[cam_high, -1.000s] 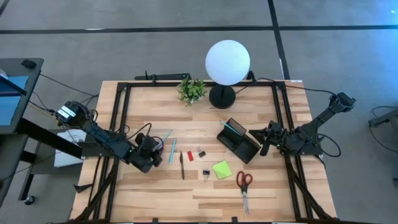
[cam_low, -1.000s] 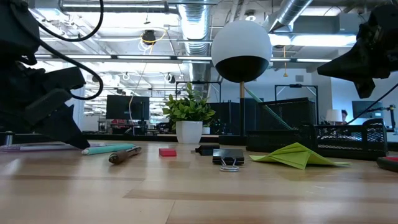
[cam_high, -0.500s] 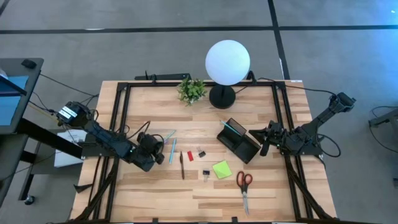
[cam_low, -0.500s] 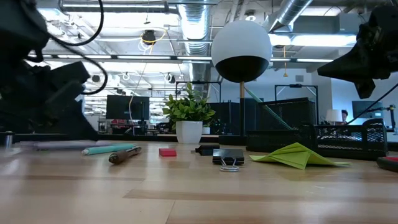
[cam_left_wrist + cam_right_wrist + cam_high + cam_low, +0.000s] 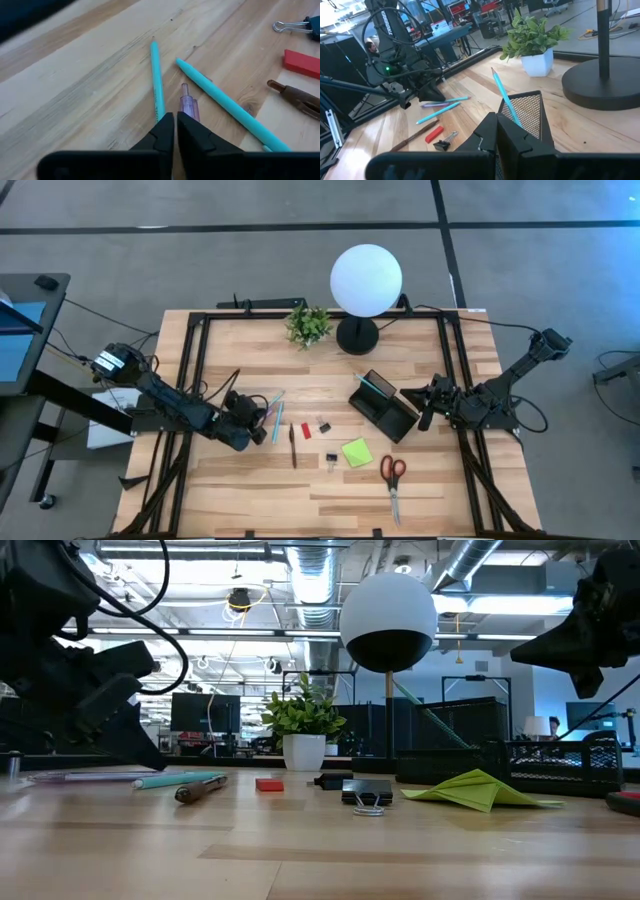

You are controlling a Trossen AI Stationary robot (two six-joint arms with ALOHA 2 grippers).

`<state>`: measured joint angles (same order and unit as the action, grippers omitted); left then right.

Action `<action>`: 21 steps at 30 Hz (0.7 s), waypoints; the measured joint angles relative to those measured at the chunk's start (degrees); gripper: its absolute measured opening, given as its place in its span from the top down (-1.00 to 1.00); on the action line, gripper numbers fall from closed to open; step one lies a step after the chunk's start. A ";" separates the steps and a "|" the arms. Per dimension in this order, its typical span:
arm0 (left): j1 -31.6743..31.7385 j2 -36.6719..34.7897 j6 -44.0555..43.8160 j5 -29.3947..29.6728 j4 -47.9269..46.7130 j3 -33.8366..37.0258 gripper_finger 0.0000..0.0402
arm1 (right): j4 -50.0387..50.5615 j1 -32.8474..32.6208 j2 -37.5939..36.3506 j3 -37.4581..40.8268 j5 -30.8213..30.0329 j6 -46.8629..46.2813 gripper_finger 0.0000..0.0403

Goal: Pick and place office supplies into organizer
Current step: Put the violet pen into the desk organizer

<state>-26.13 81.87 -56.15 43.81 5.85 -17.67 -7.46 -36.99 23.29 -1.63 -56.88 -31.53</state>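
The left gripper (image 5: 175,131), fingers pressed together on nothing, sits low on the table right at the translucent pink pen (image 5: 189,106), which lies between a thin teal pencil (image 5: 157,82) and a teal pen (image 5: 227,107). The right gripper (image 5: 496,131), also closed and empty, hovers just beside the black mesh organizer (image 5: 385,407), which holds one teal pencil (image 5: 505,98) leaning upright. Since a second ago the left gripper has slid closer to the pens, while the right arm has not moved.
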 joint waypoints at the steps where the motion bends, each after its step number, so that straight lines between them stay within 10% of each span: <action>1: 0.00 -0.02 -0.01 -0.02 0.03 0.00 0.84 | 0.10 -0.02 -0.02 0.00 0.00 -0.02 1.00; 12: -1.15 5.23 0.97 5.74 10.96 -0.18 0.14 | 0.50 -0.02 0.00 0.00 0.00 -0.02 1.00; 21: -2.70 20.54 -4.02 13.68 19.43 -0.50 0.19 | 1.38 -0.02 0.00 0.02 -0.02 -0.02 1.00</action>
<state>-28.83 102.41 -60.17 57.49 25.27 -18.17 -6.08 -37.01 23.29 -1.61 -56.90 -31.55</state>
